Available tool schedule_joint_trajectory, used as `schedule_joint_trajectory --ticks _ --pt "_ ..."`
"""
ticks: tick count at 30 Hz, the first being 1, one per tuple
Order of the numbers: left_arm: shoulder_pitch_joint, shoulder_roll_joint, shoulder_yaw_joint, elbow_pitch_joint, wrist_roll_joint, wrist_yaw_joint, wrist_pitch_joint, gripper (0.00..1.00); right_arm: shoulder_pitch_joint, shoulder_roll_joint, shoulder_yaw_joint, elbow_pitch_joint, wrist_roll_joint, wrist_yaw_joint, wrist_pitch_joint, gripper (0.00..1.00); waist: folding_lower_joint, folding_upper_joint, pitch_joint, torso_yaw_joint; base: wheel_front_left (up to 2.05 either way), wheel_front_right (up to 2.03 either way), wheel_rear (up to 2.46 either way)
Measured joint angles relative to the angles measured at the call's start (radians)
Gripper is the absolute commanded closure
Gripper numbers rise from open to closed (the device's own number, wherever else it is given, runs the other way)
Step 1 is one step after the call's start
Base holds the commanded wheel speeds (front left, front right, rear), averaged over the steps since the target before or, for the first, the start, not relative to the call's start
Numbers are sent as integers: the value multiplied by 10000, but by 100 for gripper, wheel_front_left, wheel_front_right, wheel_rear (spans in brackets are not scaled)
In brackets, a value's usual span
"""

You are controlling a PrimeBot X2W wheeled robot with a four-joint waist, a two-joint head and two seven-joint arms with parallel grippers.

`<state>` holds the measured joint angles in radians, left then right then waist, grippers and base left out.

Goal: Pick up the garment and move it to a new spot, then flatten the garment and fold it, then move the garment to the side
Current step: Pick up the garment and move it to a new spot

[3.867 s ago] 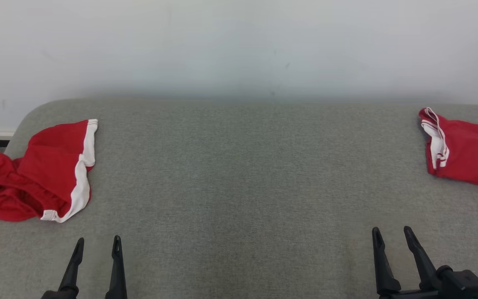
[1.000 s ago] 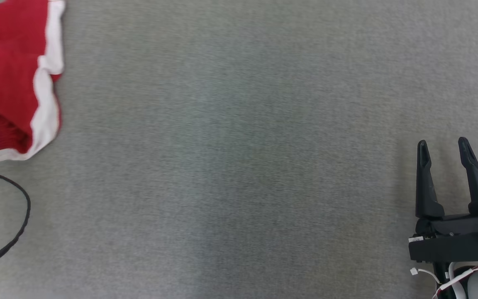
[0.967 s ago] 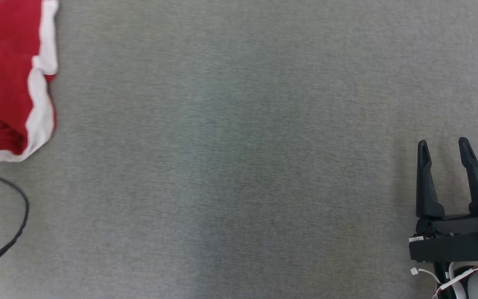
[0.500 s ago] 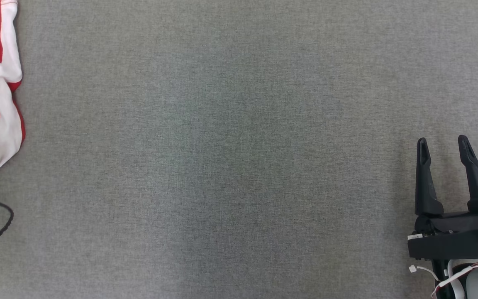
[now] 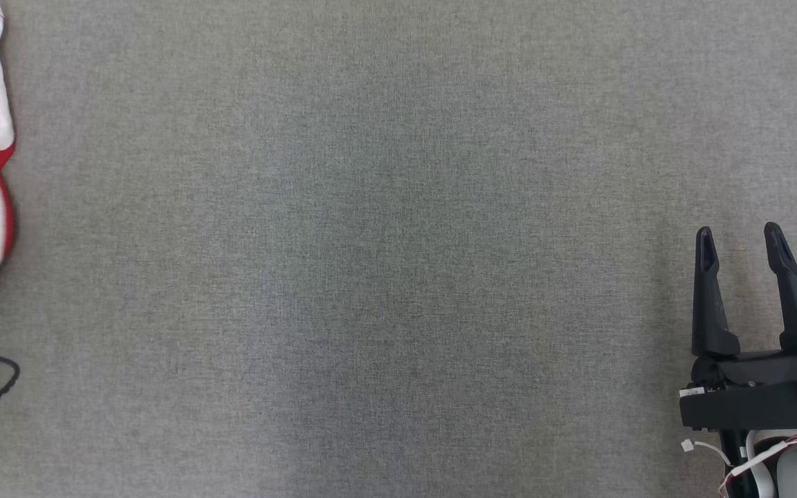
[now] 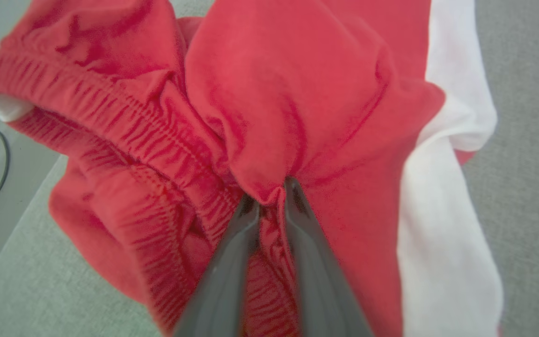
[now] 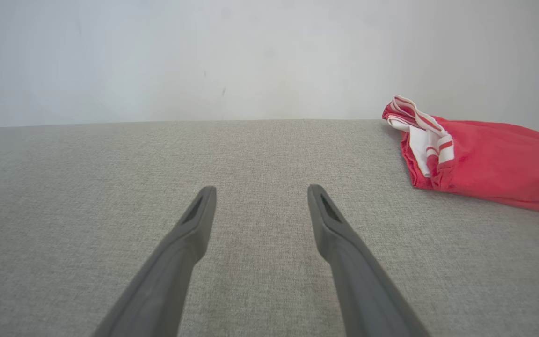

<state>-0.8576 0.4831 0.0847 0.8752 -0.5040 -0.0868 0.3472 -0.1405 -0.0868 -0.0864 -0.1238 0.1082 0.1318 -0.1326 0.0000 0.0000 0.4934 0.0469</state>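
Left gripper (image 6: 269, 199) pinches a fold of the red shorts (image 6: 307, 93) between its nearly closed fingers. Soft jersey bunches ahead of the tips, with a gathered elastic waistband to their left and a broad white trim band to their right. Beneath lies a grey woven cushion (image 5: 398, 249). Right gripper (image 5: 738, 235) hovers over it, fingers spread, with a second red garment (image 7: 489, 159) ahead-right and a pale wall (image 7: 204, 56) beyond.

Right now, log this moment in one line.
phase: grasp | left gripper: shut on red shorts, fold pinched beside waistband | right gripper: open over grey upholstery | second red garment: lying untouched
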Motion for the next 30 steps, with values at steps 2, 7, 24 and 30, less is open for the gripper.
schedule_joint_trajectory --ticks 2,7,24,30 --pt "19 21 -13 -33 146 173 -583 100 -5 0 -23 54 0 0 -2 0 0 0 -80 -2 0 0 0" --pt "-124 190 -44 -351 407 293 -1996 100 7 25 -33 257 48 0 -130 0 0 0 -425 24 0 0 0" --pt "-1708 -242 -1499 -3962 1028 -109 -2725 100 191 314 209 1453 554 0 -817 0 -1 -1 -2047 -340 0 0 0" --pt "-1910 -993 -2414 -5810 1087 -161 -1994 100 295 349 303 1806 773 0 -1058 0 -2 -1 -2319 -1019 0 0 0"
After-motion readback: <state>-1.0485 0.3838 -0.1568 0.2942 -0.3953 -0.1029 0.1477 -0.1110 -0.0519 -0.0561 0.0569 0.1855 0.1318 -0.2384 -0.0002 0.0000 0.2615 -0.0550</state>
